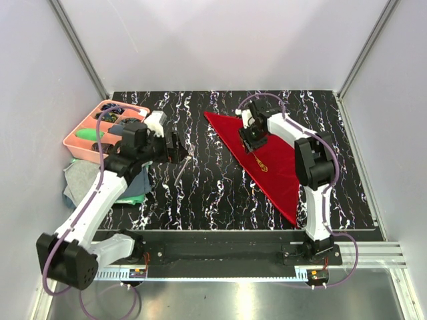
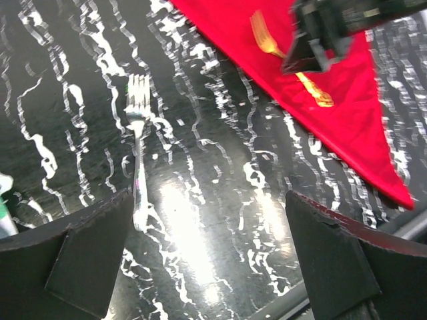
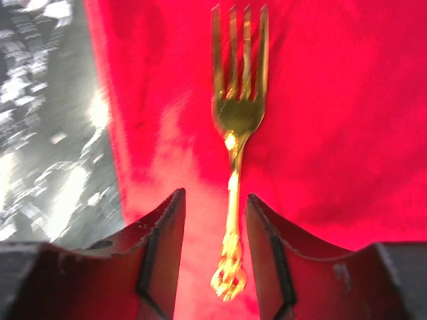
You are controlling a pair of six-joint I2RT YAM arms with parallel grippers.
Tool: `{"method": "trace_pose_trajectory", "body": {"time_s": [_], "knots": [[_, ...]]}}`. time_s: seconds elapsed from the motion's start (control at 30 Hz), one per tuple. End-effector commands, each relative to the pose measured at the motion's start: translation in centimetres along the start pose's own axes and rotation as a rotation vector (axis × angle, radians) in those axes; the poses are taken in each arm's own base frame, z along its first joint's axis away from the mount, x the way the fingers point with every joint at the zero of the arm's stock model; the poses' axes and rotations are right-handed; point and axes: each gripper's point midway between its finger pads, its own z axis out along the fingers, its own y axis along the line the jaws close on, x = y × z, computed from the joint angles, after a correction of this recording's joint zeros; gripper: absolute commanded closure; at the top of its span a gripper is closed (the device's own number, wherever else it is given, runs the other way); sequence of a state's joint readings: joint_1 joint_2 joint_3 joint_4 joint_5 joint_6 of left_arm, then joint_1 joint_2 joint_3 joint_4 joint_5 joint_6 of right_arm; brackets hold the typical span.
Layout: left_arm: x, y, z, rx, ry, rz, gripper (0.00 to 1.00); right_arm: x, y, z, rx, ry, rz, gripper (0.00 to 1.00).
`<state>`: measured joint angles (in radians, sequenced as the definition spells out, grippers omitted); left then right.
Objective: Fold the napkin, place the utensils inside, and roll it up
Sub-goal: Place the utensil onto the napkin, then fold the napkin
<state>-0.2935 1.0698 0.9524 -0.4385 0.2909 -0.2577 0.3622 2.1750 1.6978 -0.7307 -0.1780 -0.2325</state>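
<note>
The red napkin (image 1: 275, 177) lies flat as a triangle on the right half of the black marbled table. A gold fork (image 3: 237, 120) rests on the napkin (image 3: 333, 100). My right gripper (image 3: 215, 197) is open just above it, a finger on each side of the fork's handle without touching it. In the top view the right gripper (image 1: 253, 140) hangs over the napkin's upper part, with the gold fork (image 1: 261, 164) showing below it. A silver fork (image 2: 138, 143) lies on the bare table, left of the napkin (image 2: 347, 120). My left gripper (image 2: 208, 207) is open and empty above the silver fork's handle end.
A pink tray (image 1: 69, 141) with small items stands at the far left. A pile of grey, green and blue cloths (image 1: 77, 179) lies in front of it, under the left arm. White walls close off three sides, and a metal rail runs along the near edge.
</note>
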Motion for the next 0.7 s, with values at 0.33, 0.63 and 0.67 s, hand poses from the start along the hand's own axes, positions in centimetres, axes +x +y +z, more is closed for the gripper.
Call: {"method": "trace_pose_trajectory", "body": {"time_s": [0.33,0.63,0.67], "knots": [[5.4,9.3,7.8,-0.329,0.239,0.017,0.01,-3.9,7.9,-14.2,-0.241,-0.494,0.159,0.37],[7.5,10.2,12.9,-0.259,0.318,0.024,0.01,-0.8,8.8,-15.1,-0.249,-0.516,0.138,0.35],[7.7,10.0,13.2,-0.246,0.322,0.012,0.01,-0.8,8.9,-15.4,-0.252,-0.522,0.137,0.35]]}}
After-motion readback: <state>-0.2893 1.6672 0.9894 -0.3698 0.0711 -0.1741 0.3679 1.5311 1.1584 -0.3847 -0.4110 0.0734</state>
